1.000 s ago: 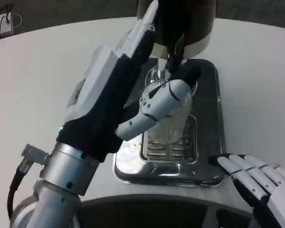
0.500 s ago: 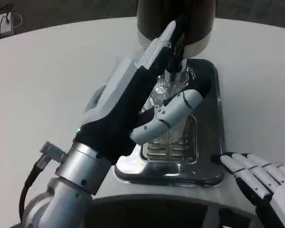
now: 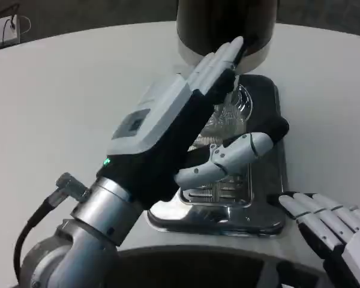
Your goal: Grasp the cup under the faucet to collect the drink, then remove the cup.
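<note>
The left hand (image 3: pixel 195 129) reaches in from the lower left over the drip tray (image 3: pixel 261 219) of a drink dispenser (image 3: pixel 225 27) standing at the far side of the white worktop (image 3: pixel 60 102). Its fingers (image 3: pixel 219 63) stretch up alongside the clear ribbed cup (image 3: pixel 233 111), and its thumb (image 3: pixel 231 157) crosses in front of the cup's lower part. The cup sits on the tray's slotted grate (image 3: pixel 222 191), beneath the dispenser's dark body; the faucet itself is hidden behind the fingers. The hand brackets the cup from both sides, but the fingers are fully open and do not press on the glass.

The right hand (image 3: pixel 327 231) lies at the lower right, just beside the tray's corner, fingers apart and flat, grasping nothing.

A white power strip (image 3: pixel 1 29) lies in the upper left corner.
</note>
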